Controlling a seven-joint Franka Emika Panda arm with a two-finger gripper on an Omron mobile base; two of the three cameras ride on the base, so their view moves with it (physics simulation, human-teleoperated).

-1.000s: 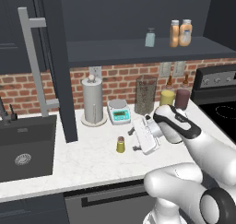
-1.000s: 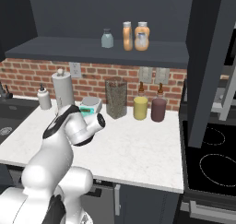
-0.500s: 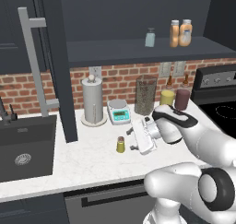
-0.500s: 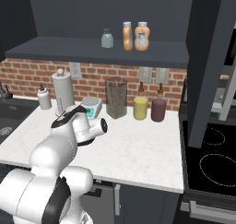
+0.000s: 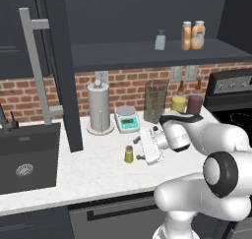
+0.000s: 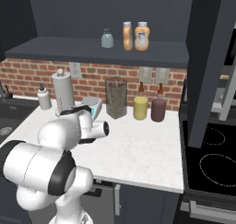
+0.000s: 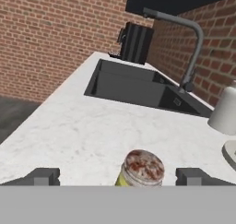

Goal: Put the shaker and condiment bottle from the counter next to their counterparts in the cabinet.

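Shaker [image 7: 139, 168] between wide-open empty hand [image 7: 118, 176] fingertips, sink [image 7: 133, 85] beyond, scale [image 5: 128, 119] nearby

Base views flank the counter [image 5: 98, 169]; hand view skims it.

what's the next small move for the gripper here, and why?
Probably ease forward a little, then close. In the hand view the shaker stands upright on the counter, right of center between the open fingers, which flank it without touching.
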